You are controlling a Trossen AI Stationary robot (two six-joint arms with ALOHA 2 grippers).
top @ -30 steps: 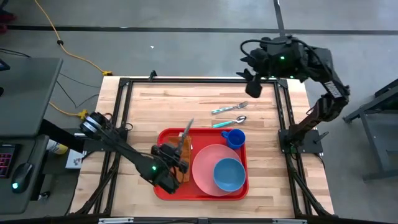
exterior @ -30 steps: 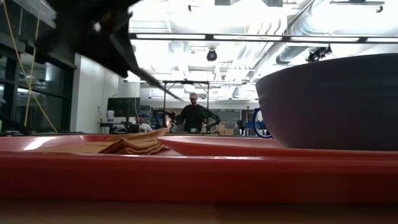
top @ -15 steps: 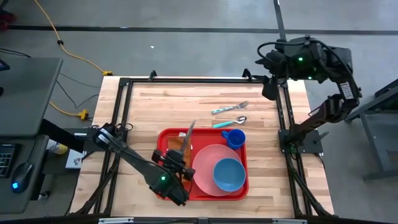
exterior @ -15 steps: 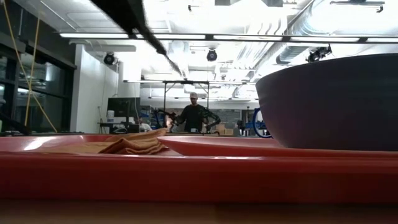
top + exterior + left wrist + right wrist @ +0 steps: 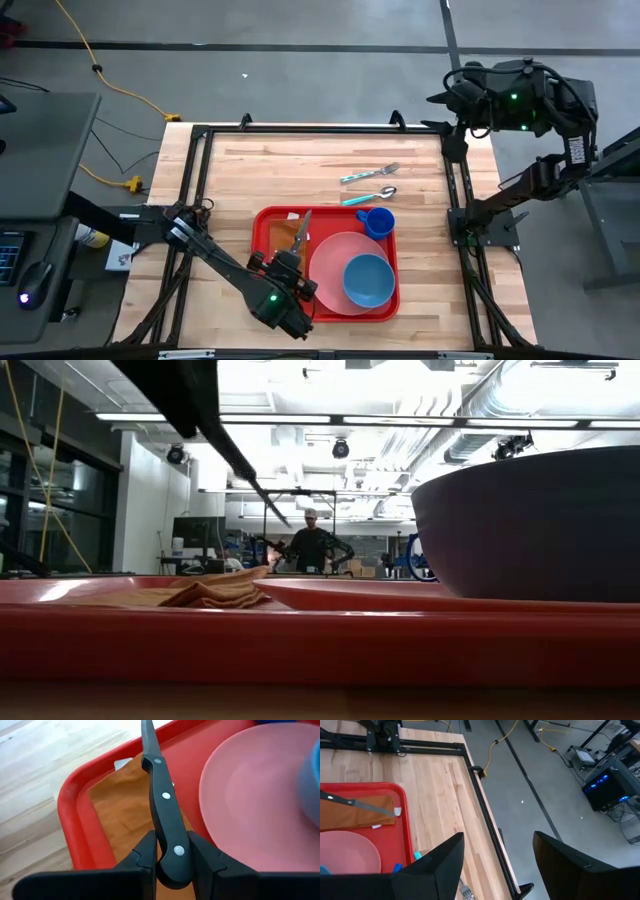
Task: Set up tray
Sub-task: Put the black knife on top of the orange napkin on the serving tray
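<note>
Left end effector (image 5: 170, 857) clamped on knife (image 5: 162, 805) over napkin (image 5: 127, 815) in tray (image 5: 75, 822); grip visible from wrist only. Right end effector (image 5: 495, 865) part open, off counter (image 5: 300, 165). No legible writing.

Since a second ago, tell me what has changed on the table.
The left gripper, shut on the knife, drew back toward the tray's near edge, bringing the knife over the napkin. The right gripper retreated off the table. Plate, bowl, cup stayed.

Grey concrete floor (image 5: 300, 25) (yellow cable (image 5: 110, 80) trailing across); bright ceiling light strips (image 5: 400, 420) overhead.
</note>
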